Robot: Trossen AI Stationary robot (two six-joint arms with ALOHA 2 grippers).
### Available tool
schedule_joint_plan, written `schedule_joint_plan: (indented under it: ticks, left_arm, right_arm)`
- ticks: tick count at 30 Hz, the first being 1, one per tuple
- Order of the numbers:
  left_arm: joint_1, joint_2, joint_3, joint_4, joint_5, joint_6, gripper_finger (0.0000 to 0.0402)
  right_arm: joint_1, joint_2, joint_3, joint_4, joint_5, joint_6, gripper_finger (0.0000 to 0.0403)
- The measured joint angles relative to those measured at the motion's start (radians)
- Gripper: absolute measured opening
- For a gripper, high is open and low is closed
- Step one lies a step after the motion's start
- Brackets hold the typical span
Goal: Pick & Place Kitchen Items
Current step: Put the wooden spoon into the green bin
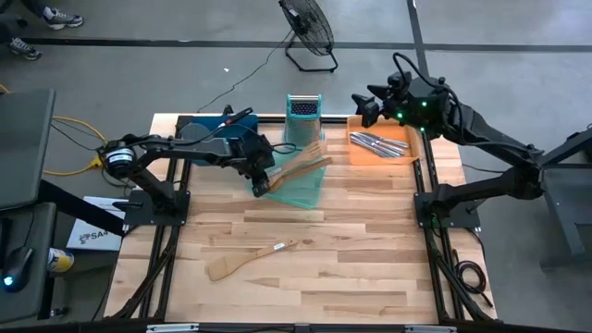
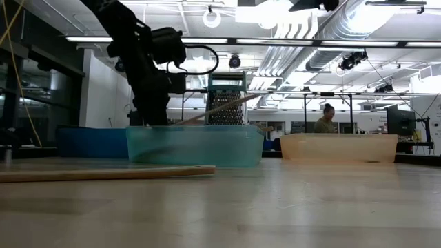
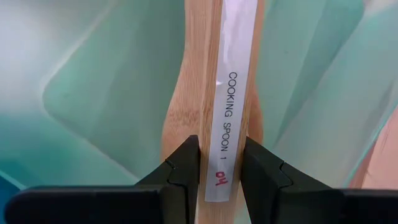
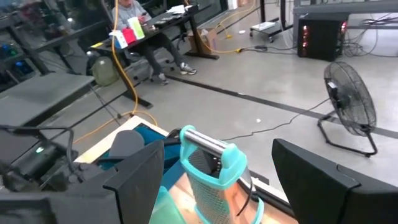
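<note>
The wooden bench carries three trays along its far edge: a blue tray on the left, a green tray in the middle and an orange tray on the right. An upright metal grater with a teal handle stands just behind the green tray, between it and the far edge.

The left arm reaches in from the left side, and the left gripper sits at the near left corner of the green tray. Its jaws are closed narrowly on the handle of a wooden spoon, pressing it from both sides; a white label reading "COOKING SPOON 1" runs along the handle. The held spoon slopes up out of the tray and ends above it, in front of the grater in the low view. Another pale wooden utensil rests in the green tray beside it, its slotted end toward the far rim.

The right arm waits above the far right corner of the bench, with the right gripper just behind the orange tray; its jaws stand wide and hold nothing.

Silver knives and forks lie side by side in the orange tray. A wooden spatula lies loose on the bench, well apart from the trays, near the front left.
</note>
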Motion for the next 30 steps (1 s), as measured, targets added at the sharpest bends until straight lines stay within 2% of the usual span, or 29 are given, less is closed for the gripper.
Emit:
schedule_joint_plan:
  ticks: [8,15,26,30]
  left_arm:
    - [0.000,0.012,0.000,-0.014,0.006,-0.015,0.0083]
    - [0.000,0.013,0.000,-0.022,0.016,-0.015,0.0113]
    - [0.000,0.013,0.005,-0.023,0.025,-0.005,0.0107]
    - [0.000,0.002,0.059,-0.103,0.010,0.050,0.0107]
  right_arm:
    - [0.000,0.000,0.000,-0.013,0.029,0.000,0.0290]
    - [0.000,0.000,0.000,-0.027,0.029,0.027,0.0290]
    - [0.000,0.000,0.000,-0.045,0.024,0.051,0.0290]
    - [0.000,0.000,0.000,-0.049,0.024,0.052,0.0290]
